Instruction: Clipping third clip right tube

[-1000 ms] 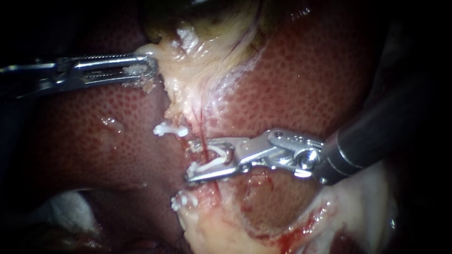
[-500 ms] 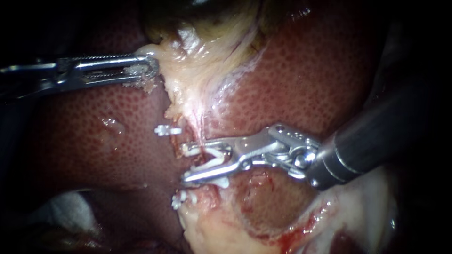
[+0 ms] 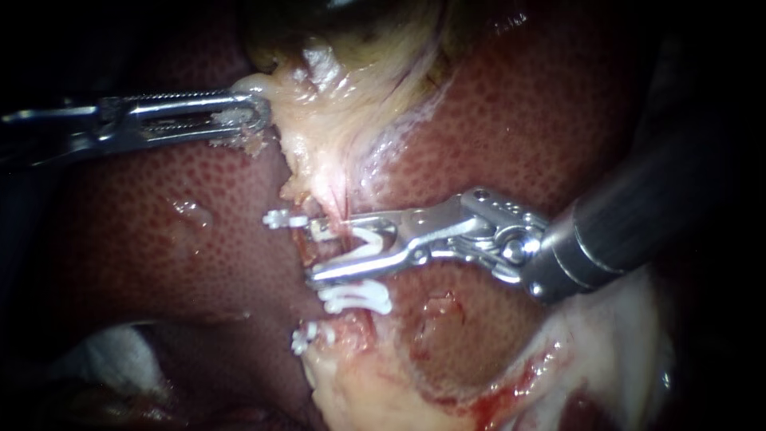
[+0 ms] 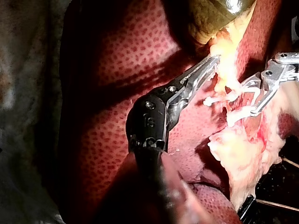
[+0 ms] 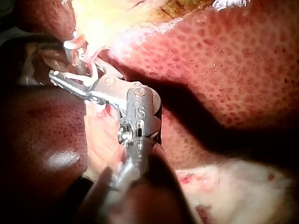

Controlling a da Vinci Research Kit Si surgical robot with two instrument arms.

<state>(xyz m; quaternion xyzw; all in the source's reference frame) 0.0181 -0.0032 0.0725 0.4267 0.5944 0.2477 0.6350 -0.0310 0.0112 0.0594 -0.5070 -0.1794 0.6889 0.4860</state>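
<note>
Over liver (image 3: 519, 120), left instrument (image 3: 262, 112) clamped on gallbladder (image 3: 319, 104), right instrument (image 3: 317, 254) gripping clip (image 3: 371, 239) astride tube (image 3: 343, 209).

We note open clip (image 3: 369, 239): white, V-shaped, legs spread, apex toward shaft, seated in pincer of right instrument (image 3: 317, 254); tube (image 3: 343, 209): thin, pale, red-streaked, runs down into clip's mouth; closed clip (image 3: 355, 298), white, lies crosswise just below.
</note>
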